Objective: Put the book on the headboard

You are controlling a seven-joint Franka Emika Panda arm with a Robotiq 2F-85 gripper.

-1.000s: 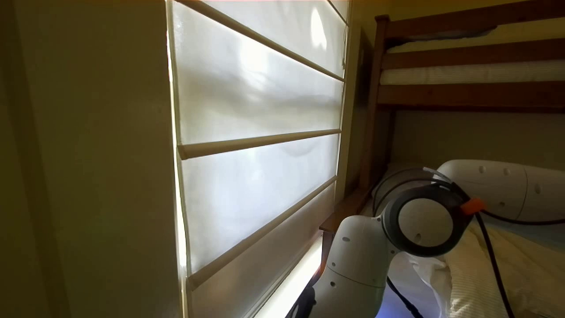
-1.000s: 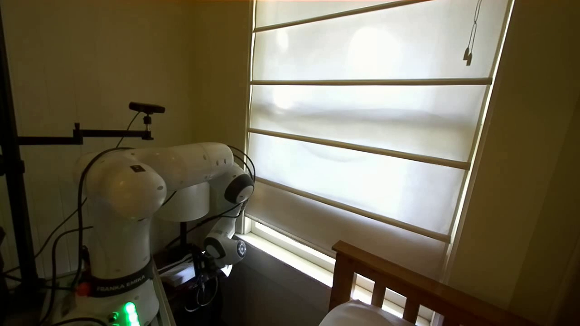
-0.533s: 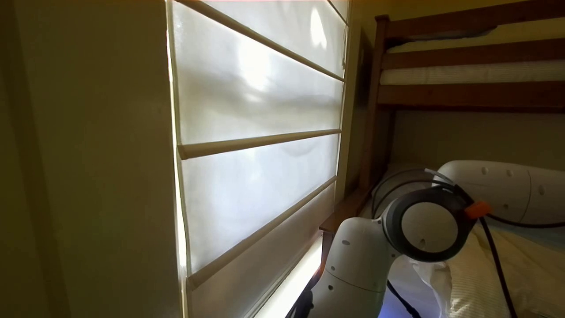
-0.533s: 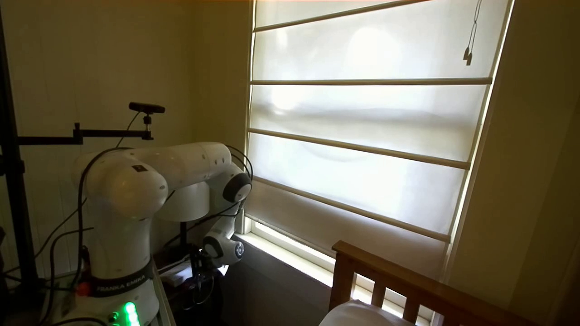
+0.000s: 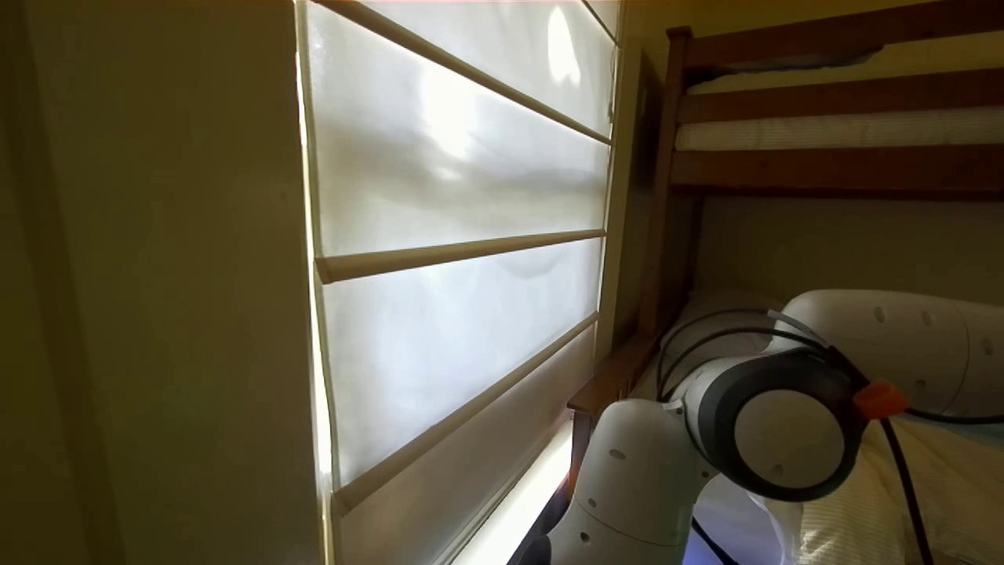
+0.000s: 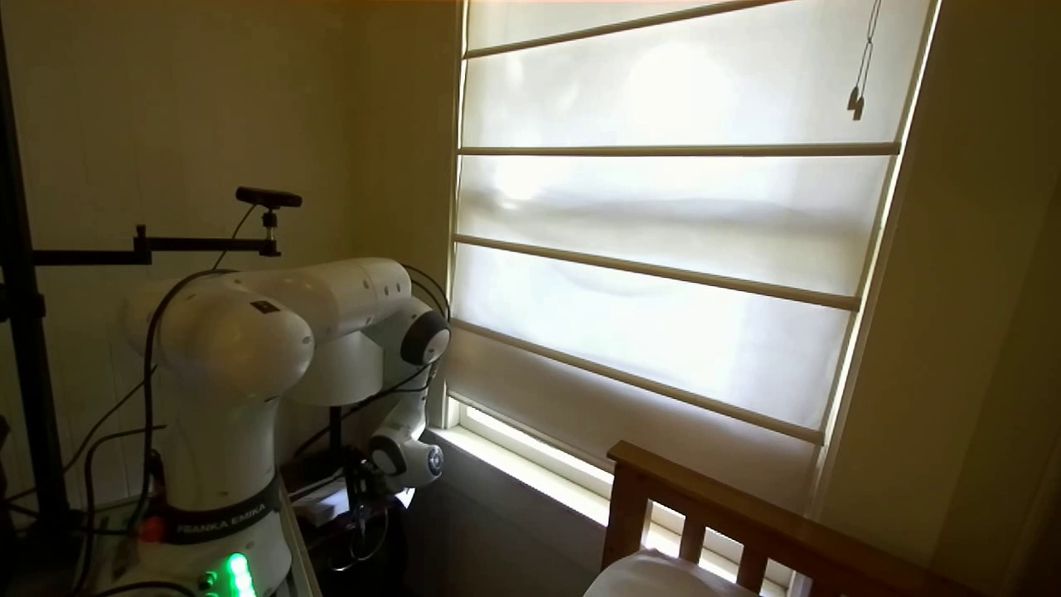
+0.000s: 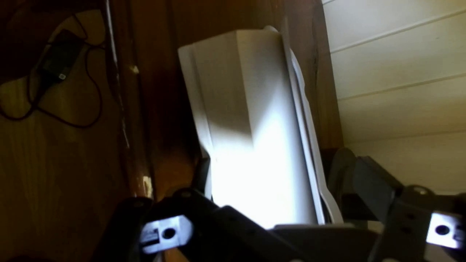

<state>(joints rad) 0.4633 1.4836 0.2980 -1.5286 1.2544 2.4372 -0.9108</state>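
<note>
Wrist view: you have one book (image 7: 233, 94) here, pale, its near part washed out by bright light, lying on one brown wooden surface (image 7: 225, 16). Your one tool (image 7: 284, 171) stands wide apart and grips nothing, its two fingers (image 7: 376, 182) placed with one on each side of the book. You cannot tell whether the finger at the left of this view touches the book's edge; the one at the right stands apart from it. To the left of the book in this view you count one black power adapter (image 7: 60, 54), and to the right of the book, one wall (image 7: 393, 72) of pale planks.

In both exterior views you see one arm (image 6: 356, 298) and one headboard (image 6: 729, 500), the headboard well apart from the book. In an exterior view you count at least two upright slats on it, one lamp (image 6: 340, 369) near the book, and two cord pulls (image 6: 859, 108) well apart from the book. In an exterior view you also count three bunk rails (image 5: 839, 102), well apart from the book.
</note>
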